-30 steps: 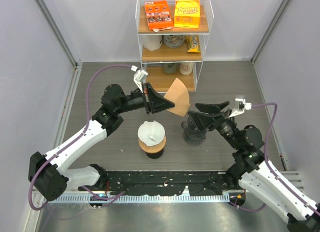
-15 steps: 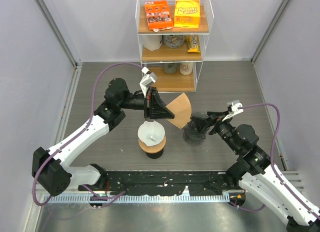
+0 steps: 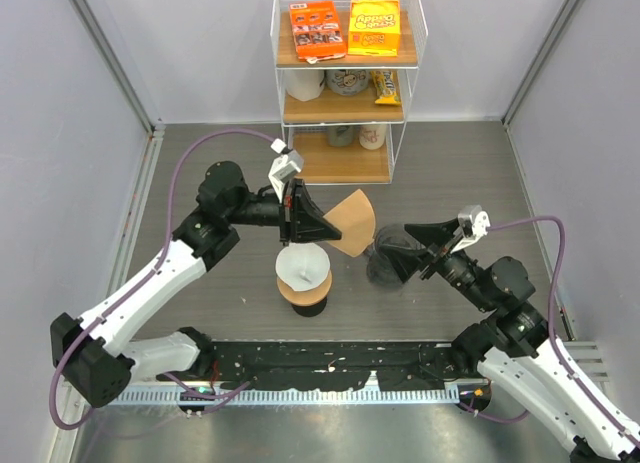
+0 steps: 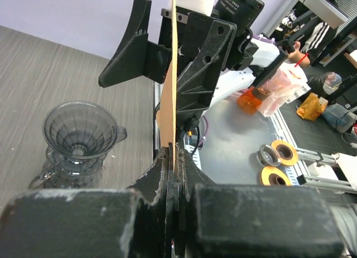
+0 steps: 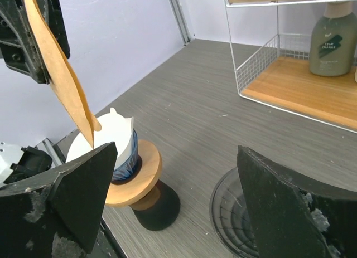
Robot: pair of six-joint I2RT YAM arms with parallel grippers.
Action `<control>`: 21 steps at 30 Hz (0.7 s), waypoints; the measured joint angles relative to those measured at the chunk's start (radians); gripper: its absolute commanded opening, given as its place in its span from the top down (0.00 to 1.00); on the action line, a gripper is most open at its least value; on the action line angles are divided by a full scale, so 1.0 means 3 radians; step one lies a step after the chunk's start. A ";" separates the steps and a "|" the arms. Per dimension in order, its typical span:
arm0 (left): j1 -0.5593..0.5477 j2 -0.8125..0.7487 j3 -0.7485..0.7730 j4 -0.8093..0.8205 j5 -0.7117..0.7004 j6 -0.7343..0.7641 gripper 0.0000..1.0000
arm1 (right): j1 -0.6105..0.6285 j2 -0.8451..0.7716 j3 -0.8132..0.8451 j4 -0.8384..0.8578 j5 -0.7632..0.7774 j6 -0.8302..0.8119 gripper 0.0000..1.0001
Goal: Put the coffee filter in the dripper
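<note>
The brown coffee filter [image 3: 352, 221] hung in the air near the centre of the top view. It was folded flat, just to the upper left of the dark glass dripper [image 3: 385, 265], and not yet in it. The left gripper [image 3: 328, 226] was closed tightly on one edge, so the rest of the paper was free to go down. The right gripper [image 3: 408, 248] was wide open and held nothing. It hovered by the dripper, probably to steady it or to spread the paper. A stand with a single white filter [image 3: 303, 273] was on the desk [image 3: 200, 163], lower left.
</note>
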 measured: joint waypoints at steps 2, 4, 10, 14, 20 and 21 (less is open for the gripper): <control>0.0000 -0.0062 -0.0015 -0.0038 -0.0042 0.0034 1.00 | 0.0000 -0.0050 -0.0001 0.0004 -0.0033 -0.0004 0.04; 0.0000 -0.0107 -0.0024 -0.0069 -0.0057 0.0074 1.00 | 0.0000 -0.0071 -0.0003 0.0038 -0.0099 -0.0004 0.05; 0.0000 -0.0148 -0.0052 -0.0113 -0.0079 0.0094 1.00 | 0.0000 0.0018 -0.0028 0.0431 -0.0369 0.0078 0.05; 0.0000 -0.0146 -0.0055 -0.0111 -0.0076 0.0084 1.00 | 0.0000 0.0158 -0.0029 0.0498 -0.0364 0.0104 0.05; 0.0000 -0.0146 -0.0058 -0.0108 -0.0067 0.0071 1.00 | 0.0000 0.0397 -0.0029 0.0582 -0.0364 0.0168 0.04; 0.0000 -0.0146 -0.0062 -0.0108 -0.0065 0.0069 1.00 | 0.0000 0.0413 -0.0031 0.0607 -0.0364 0.0183 0.05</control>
